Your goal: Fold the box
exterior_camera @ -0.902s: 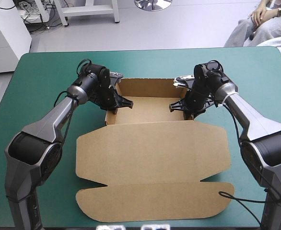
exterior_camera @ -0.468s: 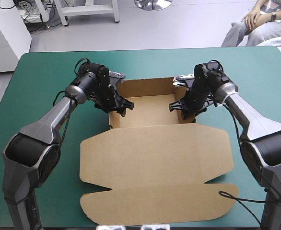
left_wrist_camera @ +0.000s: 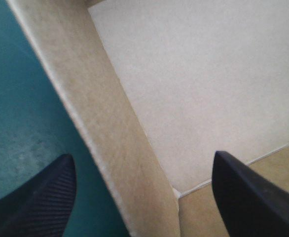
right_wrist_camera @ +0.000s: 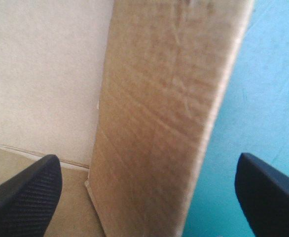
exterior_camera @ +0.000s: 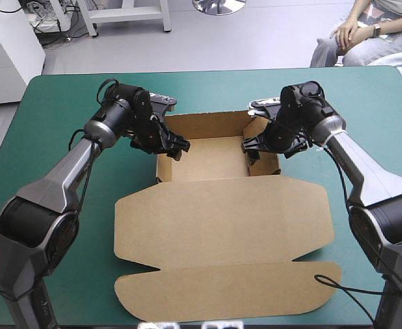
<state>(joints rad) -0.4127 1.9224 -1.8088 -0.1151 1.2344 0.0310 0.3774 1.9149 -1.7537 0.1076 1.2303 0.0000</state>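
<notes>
The brown box (exterior_camera: 211,159) stands as an open tray at the table's middle, its walls raised. Its lid (exterior_camera: 221,226) lies flat toward the near edge. My left gripper (exterior_camera: 173,145) is open over the tray's left wall. In the left wrist view that wall (left_wrist_camera: 115,143) runs between the gripper's (left_wrist_camera: 143,157) spread black fingers, touching neither. My right gripper (exterior_camera: 251,147) is open over the right wall. In the right wrist view that wall (right_wrist_camera: 169,98) stands between the right gripper's (right_wrist_camera: 148,159) wide-apart fingers, which hold nothing.
The teal-green cover (exterior_camera: 57,116) shows in broad strips left and right of the box and behind it. The lid's front flap (exterior_camera: 221,291) reaches close to the table's near edge.
Both grippers have opened and let go of the tray's side walls. The left arm rose a little. The box slid slightly to the right.
</notes>
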